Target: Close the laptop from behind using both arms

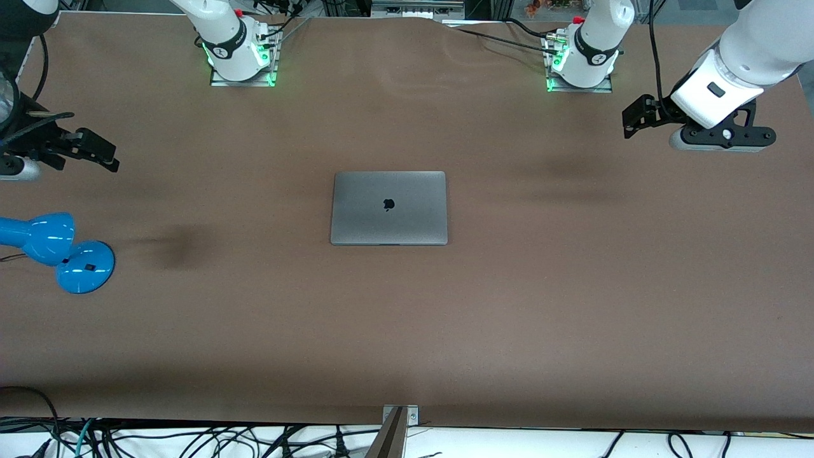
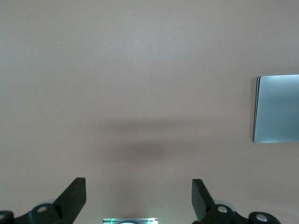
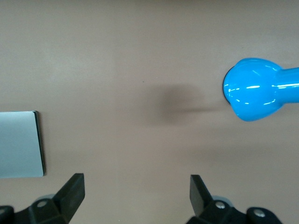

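The space-grey laptop [image 1: 388, 207] lies shut and flat in the middle of the brown table [image 1: 572, 305], its lid and black apple logo facing up. My left gripper [image 1: 634, 119] hangs open and empty over bare table toward the left arm's end, well apart from the laptop. My right gripper [image 1: 105, 152] hangs open and empty over bare table toward the right arm's end. The left wrist view shows its open gripper [image 2: 139, 192] and an edge of the laptop [image 2: 278, 108]. The right wrist view shows its open gripper [image 3: 137, 190] and an edge of the laptop [image 3: 18, 144].
A glossy blue desk lamp [image 1: 57, 251] stands near the right arm's end of the table, nearer the front camera than the right gripper; its head shows in the right wrist view [image 3: 254, 95]. The arm bases [image 1: 240, 51] [image 1: 584, 56] stand along the table's back edge.
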`<state>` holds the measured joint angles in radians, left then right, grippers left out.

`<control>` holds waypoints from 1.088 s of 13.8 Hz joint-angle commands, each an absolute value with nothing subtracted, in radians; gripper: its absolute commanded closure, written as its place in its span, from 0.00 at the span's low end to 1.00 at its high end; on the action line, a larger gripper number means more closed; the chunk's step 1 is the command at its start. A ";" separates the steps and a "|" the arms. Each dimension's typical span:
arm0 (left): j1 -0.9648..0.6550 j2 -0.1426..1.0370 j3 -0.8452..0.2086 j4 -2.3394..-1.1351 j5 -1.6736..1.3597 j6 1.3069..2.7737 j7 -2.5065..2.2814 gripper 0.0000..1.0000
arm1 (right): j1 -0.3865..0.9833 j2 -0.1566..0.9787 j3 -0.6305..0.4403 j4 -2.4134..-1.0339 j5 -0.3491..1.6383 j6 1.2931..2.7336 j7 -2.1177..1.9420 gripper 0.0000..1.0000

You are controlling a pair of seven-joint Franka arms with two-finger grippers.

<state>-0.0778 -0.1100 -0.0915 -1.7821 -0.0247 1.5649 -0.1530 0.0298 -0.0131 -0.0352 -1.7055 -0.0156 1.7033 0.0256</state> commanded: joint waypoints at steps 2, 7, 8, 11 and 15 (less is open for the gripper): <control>-0.086 -0.110 -0.078 -1.790 -0.026 1.574 -0.147 0.00 | 0.020 -0.041 -0.025 -1.735 -0.018 1.709 0.041 0.00; -0.074 -0.123 -0.075 -1.775 0.011 1.565 -0.138 0.00 | 0.018 -0.048 -0.025 -1.735 -0.018 1.720 0.043 0.00; -0.060 -0.123 -0.075 -1.776 0.009 1.565 -0.137 0.00 | 0.018 -0.049 -0.025 -1.735 -0.018 1.721 0.043 0.00; -0.032 -0.121 -0.074 -1.755 0.008 1.562 -0.134 0.00 | 0.018 -0.060 -0.025 -1.733 -0.014 1.720 0.043 0.00; -0.029 -0.120 -0.072 -1.717 0.011 1.559 -0.127 0.00 | 0.018 -0.063 -0.025 -1.730 0.009 1.715 0.043 0.00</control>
<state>-0.0350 -0.1128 -0.0705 -1.7531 -0.0064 1.5661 -0.1497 0.0291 -0.0337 -0.0349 -1.7094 -0.0052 1.7130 0.0318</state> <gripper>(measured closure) 0.000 0.000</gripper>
